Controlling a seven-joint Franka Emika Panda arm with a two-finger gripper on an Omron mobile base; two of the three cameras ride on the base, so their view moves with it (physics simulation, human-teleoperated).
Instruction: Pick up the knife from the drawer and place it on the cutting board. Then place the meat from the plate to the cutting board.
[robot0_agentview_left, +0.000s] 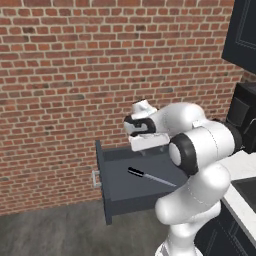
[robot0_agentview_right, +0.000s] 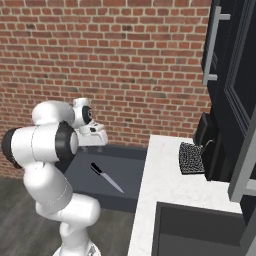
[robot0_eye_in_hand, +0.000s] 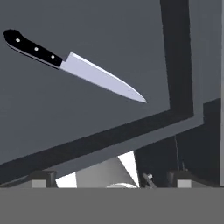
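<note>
The drawer (robot0_agentview_left: 125, 195) stands pulled out from under the counter, its dark floor (robot0_eye_in_hand: 65, 122) bare around the knife. The knife (robot0_agentview_left: 149, 176) (robot0_agentview_right: 106, 177) (robot0_eye_in_hand: 74, 65) lies flat inside, black handle toward the drawer front, silver blade pointing back toward the cabinet. My gripper (robot0_agentview_left: 148, 145) (robot0_agentview_right: 96, 140) (robot0_eye_in_hand: 113, 178) hangs above the drawer's middle part, pointing down, open, with nothing between its fingers (robot0_eye_in_hand: 43, 176). It is apart from the knife, up above it. The cutting board, plate and meat are out of view.
A brick wall (robot0_agentview_left: 75, 75) runs behind the drawer. A white counter (robot0_agentview_right: 167, 170) with a dark sink (robot0_agentview_right: 200, 230) lies to the right, carrying a dark appliance (robot0_agentview_right: 192, 157). Tall dark cabinet doors (robot0_agentview_right: 235, 75) rise beyond it. The drawer front has a silver handle (robot0_agentview_left: 94, 178).
</note>
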